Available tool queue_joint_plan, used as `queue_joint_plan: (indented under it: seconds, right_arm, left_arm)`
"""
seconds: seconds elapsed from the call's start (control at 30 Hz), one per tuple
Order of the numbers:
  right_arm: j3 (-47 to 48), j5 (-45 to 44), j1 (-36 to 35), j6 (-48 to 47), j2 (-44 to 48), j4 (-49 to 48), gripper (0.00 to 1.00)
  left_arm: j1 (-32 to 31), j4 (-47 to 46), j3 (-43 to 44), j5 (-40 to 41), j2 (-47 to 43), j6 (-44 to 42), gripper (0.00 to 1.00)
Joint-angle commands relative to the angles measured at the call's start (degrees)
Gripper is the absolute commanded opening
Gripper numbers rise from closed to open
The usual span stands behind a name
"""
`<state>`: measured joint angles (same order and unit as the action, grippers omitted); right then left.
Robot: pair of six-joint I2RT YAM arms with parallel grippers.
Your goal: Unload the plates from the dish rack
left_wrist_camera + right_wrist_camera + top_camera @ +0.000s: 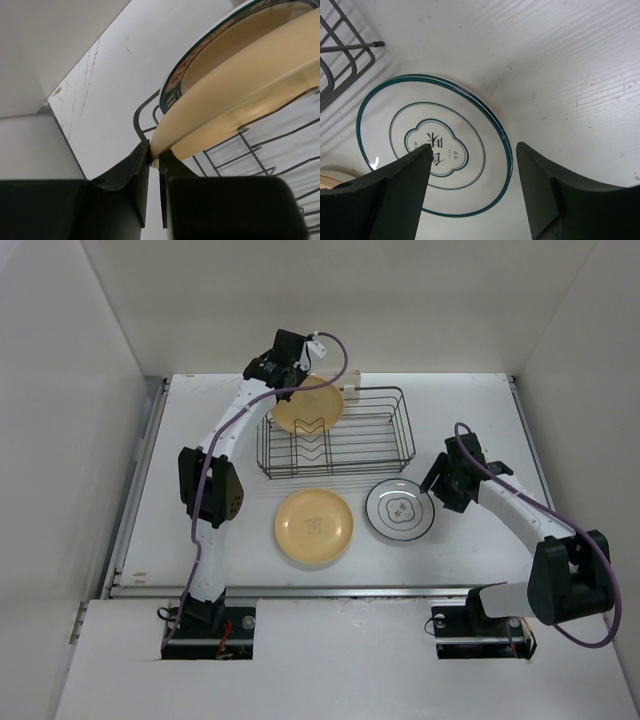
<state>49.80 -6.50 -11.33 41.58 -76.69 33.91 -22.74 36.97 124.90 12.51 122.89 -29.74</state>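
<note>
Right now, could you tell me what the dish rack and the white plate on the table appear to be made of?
Dish rack: thin dark wire, probably coated metal with a dull finish; the slim rods are bent into zigzags and hold their shape. White plate: likely glazed ceramic, though melamine is possible; it has a smooth glossy face with a small glint, plus printed teal rings and a centre motif.

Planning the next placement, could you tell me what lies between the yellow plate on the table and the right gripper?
The white plate lies flat between the yellow plate and the right gripper, as the top view shows.
</note>
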Motion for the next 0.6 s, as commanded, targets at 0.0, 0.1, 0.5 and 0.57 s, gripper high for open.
queue_joint_plan:
  seconds: [0.0,0.1,0.5,0.57]
  right_arm:
    - [1.35,-1.41,-0.44,-0.80,1.54,0.10,0.74]
    - [1.35,-1.41,-0.44,-0.80,2.07,0.10,0.74]
    - [0.82,-1.41,-1.05,-4.31,4.17,-1.29,0.75]
    - [1.35,0.96,-1.58,-8.42,6.45,-3.23,0.80]
  left_arm:
    - [0.77,-6.21,5.79,2.16,-10.47,1.09,0.00]
    - [0.77,-7.61,5.01,2.16,-11.00,-0.32,0.00]
    - [1.81,-15.01,-0.01,2.09,-7.93,1.33,0.00]
    - [3.14,-11.85,-0.01,-3.77,-7.93,5.64,0.00]
